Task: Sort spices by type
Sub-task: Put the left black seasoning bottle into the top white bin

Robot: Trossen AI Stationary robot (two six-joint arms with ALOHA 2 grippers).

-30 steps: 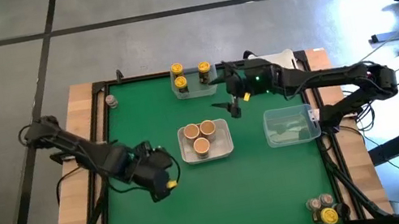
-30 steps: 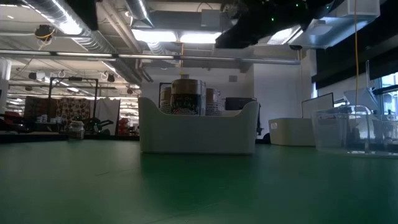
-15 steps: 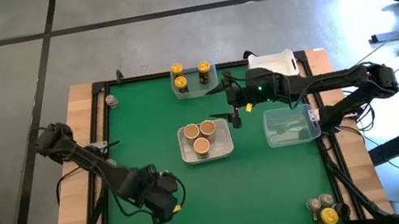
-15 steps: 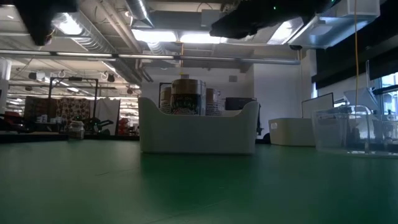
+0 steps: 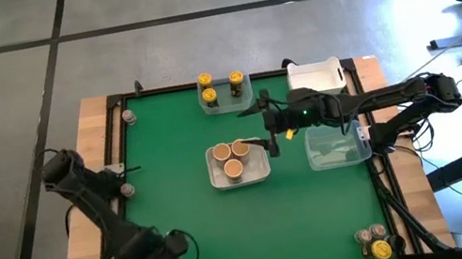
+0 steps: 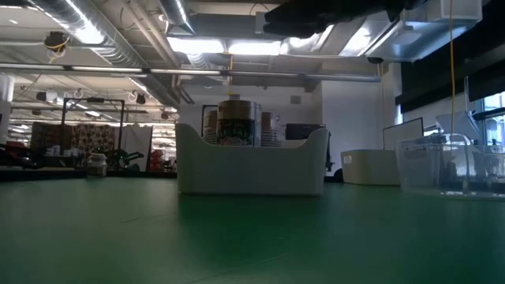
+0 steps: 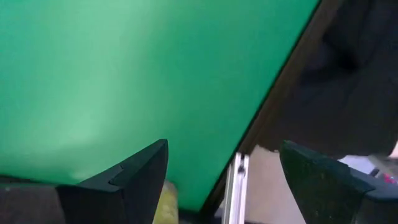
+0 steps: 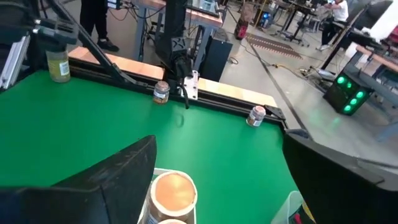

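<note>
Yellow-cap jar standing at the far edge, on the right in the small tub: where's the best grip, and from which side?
Judgement call: take the yellow-cap jar around its cylindrical body just under the cap, coming straight down from above. It stands upright inside the small tub, with the other two jars to its left. Set the fingers left-right; the table frame sits close behind. The right gripper, open over the mat by the cup tray, is nearer.
</note>
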